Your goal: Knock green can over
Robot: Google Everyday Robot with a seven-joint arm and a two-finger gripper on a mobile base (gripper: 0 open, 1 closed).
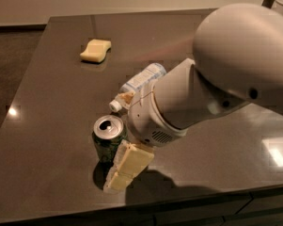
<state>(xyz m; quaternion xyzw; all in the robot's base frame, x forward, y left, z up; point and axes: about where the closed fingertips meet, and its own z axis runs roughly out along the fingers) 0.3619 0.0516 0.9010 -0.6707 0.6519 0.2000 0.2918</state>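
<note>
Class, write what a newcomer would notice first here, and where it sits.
The bulky white robot arm fills the right side, its gripper low beside the upright green can near the front edge. Behind lies a plastic bottle; a yellow sponge sits farther back.
</note>
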